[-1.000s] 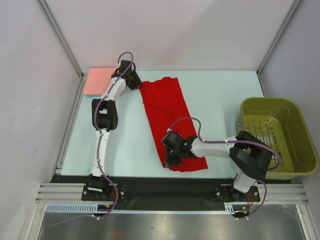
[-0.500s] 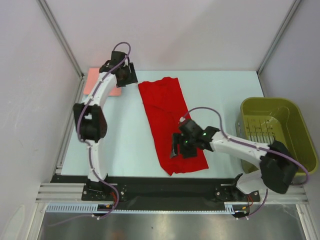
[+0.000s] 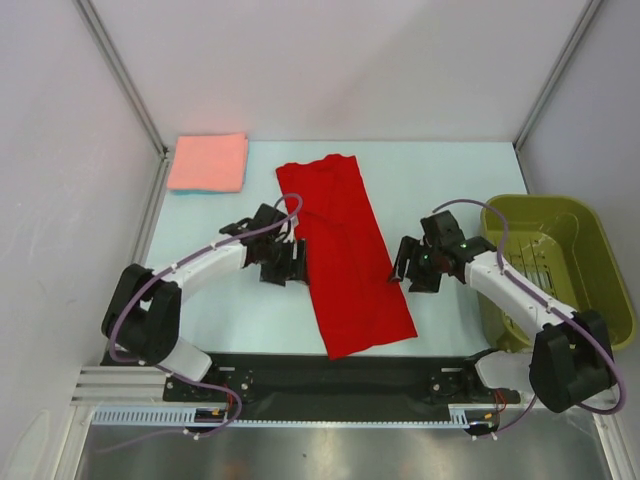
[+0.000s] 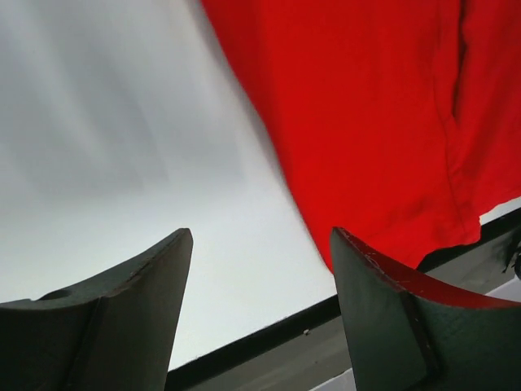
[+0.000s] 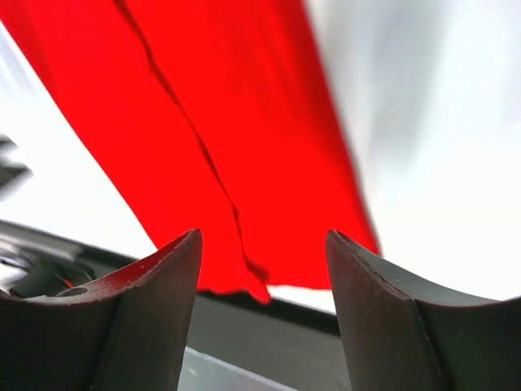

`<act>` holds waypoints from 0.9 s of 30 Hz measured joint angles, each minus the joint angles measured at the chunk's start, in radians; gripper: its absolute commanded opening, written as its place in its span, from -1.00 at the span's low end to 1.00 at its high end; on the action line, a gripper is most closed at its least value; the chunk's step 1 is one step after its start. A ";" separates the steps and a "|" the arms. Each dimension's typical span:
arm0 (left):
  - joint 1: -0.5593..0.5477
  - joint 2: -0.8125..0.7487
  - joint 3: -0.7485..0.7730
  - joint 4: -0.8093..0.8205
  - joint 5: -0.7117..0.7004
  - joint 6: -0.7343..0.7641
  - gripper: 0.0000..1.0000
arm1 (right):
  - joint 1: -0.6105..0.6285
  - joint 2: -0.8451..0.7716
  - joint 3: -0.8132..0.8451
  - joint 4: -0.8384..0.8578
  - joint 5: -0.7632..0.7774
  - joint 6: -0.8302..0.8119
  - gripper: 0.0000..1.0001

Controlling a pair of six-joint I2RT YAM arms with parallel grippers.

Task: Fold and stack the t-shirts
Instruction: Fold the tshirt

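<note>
- The bright red cloth t-shirt (image 3: 345, 250) lies flat on the pale tabletop (image 3: 450, 190) as a long, narrow strip. It runs on a slant, with its near end at the tabletop's front edge, and a dark crease runs down its length.
- The left pincer (image 3: 298, 262) sits just beside the red shirt's left edge, about halfway along. Its fingers are spread wide with nothing between them. In the left wrist view they stand over bare tabletop, right at the cloth's border.
- The right pincer (image 3: 404, 266) is just beside the red shirt's right edge, opposite the left one. It also gapes wide and grips nothing. The right wrist view shows the shirt's near end beyond the fingers.
- A salmon-pink cloth t-shirt (image 3: 208, 162), folded into a neat rectangle with a thin light-blue edge on its near side, rests far and to the left of the red shirt, apart from it.
- An olive-green plastic basket (image 3: 604, 262) stands well to the right of the red shirt.
</note>
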 measured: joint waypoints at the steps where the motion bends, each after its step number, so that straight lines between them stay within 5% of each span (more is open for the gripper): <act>1: -0.002 -0.004 -0.027 -0.003 0.006 -0.011 0.50 | -0.026 0.003 0.000 0.014 -0.011 -0.003 0.40; 6: 0.028 0.004 0.050 0.024 -0.007 -0.013 0.53 | -0.097 0.127 0.048 0.139 -0.018 -0.019 0.64; 12: 0.134 0.091 0.226 0.155 0.024 -0.018 0.52 | -0.141 0.520 0.365 0.282 -0.028 -0.092 0.67; 19: 0.268 0.296 0.308 0.257 0.044 -0.019 0.51 | -0.182 0.858 0.771 0.376 -0.071 -0.151 0.58; 27: 0.292 0.477 0.360 0.360 0.028 -0.050 0.39 | -0.216 1.195 1.176 0.441 -0.117 -0.149 0.36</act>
